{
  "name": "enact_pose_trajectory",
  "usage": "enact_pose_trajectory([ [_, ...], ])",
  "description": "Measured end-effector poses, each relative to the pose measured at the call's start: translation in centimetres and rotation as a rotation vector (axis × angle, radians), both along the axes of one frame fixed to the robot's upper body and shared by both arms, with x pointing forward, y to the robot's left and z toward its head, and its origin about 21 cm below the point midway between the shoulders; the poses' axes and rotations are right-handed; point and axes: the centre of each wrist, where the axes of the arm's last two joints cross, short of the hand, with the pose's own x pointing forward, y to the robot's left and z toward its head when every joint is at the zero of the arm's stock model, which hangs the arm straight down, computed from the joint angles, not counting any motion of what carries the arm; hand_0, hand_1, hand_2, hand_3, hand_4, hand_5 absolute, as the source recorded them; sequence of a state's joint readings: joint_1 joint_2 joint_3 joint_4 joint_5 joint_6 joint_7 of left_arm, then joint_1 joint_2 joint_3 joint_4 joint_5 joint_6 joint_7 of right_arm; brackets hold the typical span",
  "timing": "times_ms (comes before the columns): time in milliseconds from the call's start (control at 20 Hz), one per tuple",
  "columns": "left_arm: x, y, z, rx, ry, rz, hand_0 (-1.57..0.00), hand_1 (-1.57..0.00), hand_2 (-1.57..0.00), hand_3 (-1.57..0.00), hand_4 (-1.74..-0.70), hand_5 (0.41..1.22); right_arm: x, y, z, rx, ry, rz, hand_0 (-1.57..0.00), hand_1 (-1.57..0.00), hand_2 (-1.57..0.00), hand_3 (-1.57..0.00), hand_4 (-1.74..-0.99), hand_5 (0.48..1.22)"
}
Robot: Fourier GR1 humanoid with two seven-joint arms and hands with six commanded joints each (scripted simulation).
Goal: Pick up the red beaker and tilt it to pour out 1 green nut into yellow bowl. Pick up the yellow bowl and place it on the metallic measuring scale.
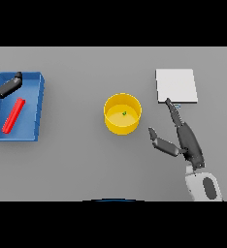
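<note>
The yellow bowl (122,113) stands upright at the table's middle with one small green nut (124,113) inside. The red beaker (13,115) lies on its side in the blue tray (37,109) at the left. My left hand (4,86) hovers over the tray's far left corner, fingers straight and spread, holding nothing. My right hand (183,137) is open to the right of the bowl, apart from it, fingers pointing toward the metallic measuring scale (176,85), a pale square plate at the back right.
</note>
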State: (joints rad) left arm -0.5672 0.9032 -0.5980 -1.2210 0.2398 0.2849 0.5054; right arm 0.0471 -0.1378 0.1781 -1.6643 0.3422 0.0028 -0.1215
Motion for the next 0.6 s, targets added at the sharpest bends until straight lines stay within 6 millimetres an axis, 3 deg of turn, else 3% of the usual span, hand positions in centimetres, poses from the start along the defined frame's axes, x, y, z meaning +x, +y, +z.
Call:
enact_pose_trajectory([
  [250,0.4,-0.4,-0.1,-0.014,0.010,-0.003,-0.01,0.00,0.00,0.00,-0.79,0.710,2.7,0.6,2.5,-0.254,-0.006,0.151,0.00,0.00,0.00,0.00,-1.278,0.683],
  [600,0.1,-0.5,-0.3,-0.010,0.009,-0.007,0.00,0.00,0.00,0.00,-0.80,0.721,6.3,2.7,5.2,-0.686,-0.103,0.408,0.00,0.00,0.00,0.00,-1.269,0.662],
])
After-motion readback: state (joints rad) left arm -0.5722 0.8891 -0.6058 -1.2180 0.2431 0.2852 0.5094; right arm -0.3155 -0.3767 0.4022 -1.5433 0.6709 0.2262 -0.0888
